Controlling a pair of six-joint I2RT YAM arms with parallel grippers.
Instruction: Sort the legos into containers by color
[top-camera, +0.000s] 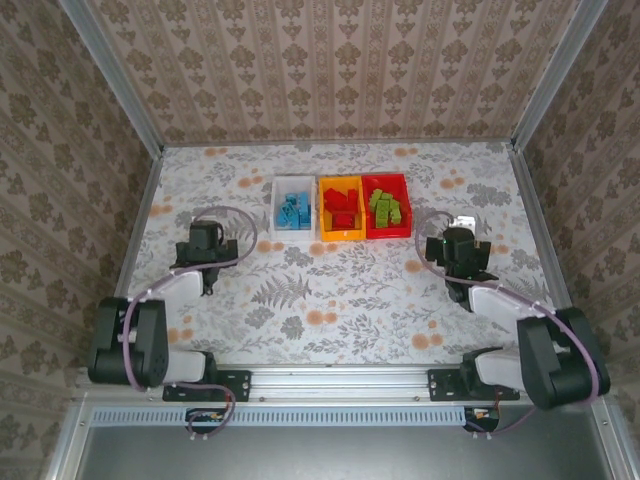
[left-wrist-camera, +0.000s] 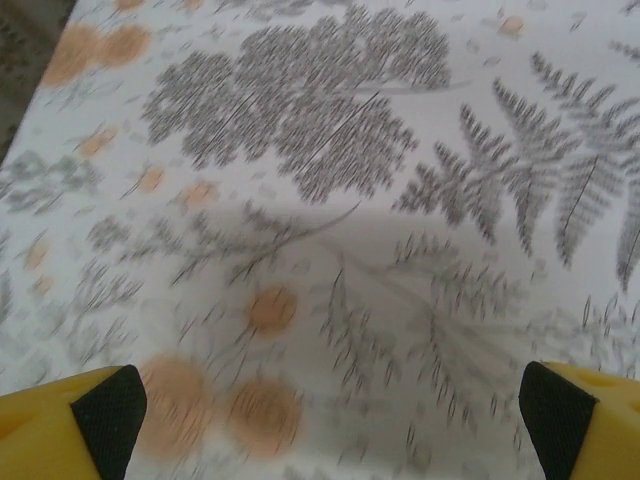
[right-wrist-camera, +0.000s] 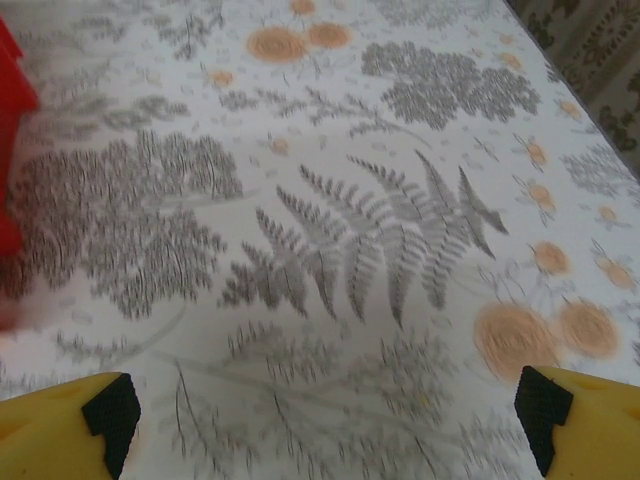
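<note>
Three bins stand side by side at the table's far middle. Blue legos (top-camera: 292, 211) fill the white bin (top-camera: 277, 187), red legos (top-camera: 341, 208) lie in the orange-yellow bin (top-camera: 322, 210), and lime green legos (top-camera: 385, 208) lie in the red bin (top-camera: 404, 205). My left gripper (top-camera: 206, 262) hangs over the patterned cloth left of the bins; in the left wrist view its fingertips (left-wrist-camera: 108, 412) are spread wide, open, with only cloth between them. My right gripper (top-camera: 458, 262) sits right of the bins, open and empty; a red bin edge (right-wrist-camera: 10, 110) shows at the left.
A floral and fern-printed cloth (top-camera: 330, 290) covers the table. Aluminium frame rails (top-camera: 145, 205) and wallpapered walls close in the left, right and far sides. Bare cloth lies between the two arms in front of the bins.
</note>
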